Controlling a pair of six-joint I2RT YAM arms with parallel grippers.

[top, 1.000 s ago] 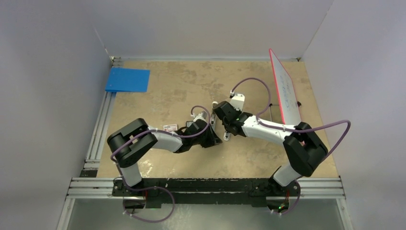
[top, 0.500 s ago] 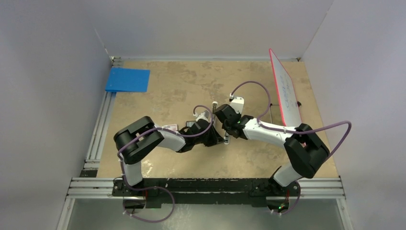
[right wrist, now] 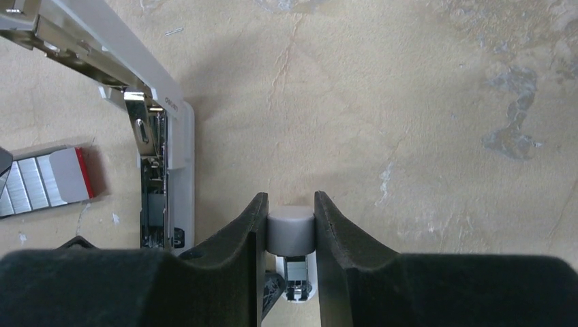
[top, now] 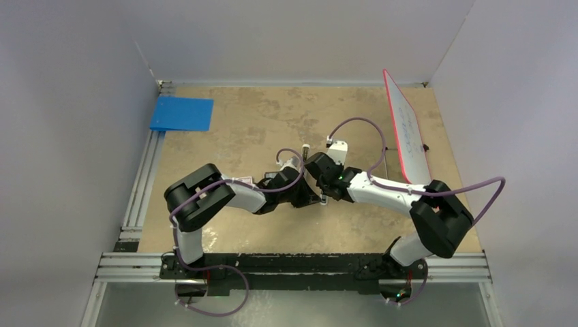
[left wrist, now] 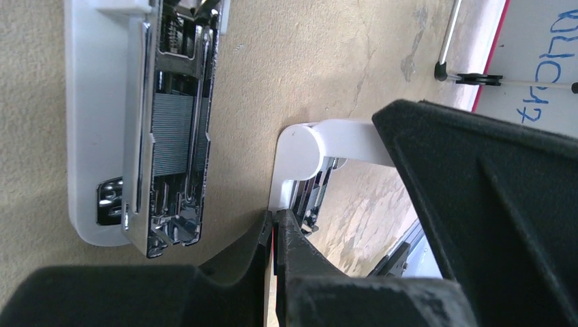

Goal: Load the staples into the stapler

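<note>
The stapler (left wrist: 88, 122) lies open on the table with its metal channel up and grey staples (left wrist: 170, 129) in the channel. It also shows in the right wrist view (right wrist: 174, 136), and its far tip shows in the top view (top: 305, 147). More staples (right wrist: 44, 178) lie in a red-edged box to its left. My right gripper (right wrist: 290, 211) is shut on the rounded end of a short white piece (right wrist: 290, 231) with metal under it. My left gripper (left wrist: 275, 221) is shut, its tips against that piece's edge (left wrist: 317, 143). The two grippers meet mid-table, left (top: 315, 199) and right (top: 324, 193).
A blue folder (top: 182, 113) lies at the back left. A red-rimmed whiteboard (top: 405, 126) leans on a stand at the back right and shows in the left wrist view (left wrist: 538, 61). White walls enclose the table. An aluminium rail (top: 140, 184) runs along the left edge.
My right gripper has moved slightly toward the front of the table. My left arm has moved slightly to the right and now partly covers the red-and-white box in the top view.
</note>
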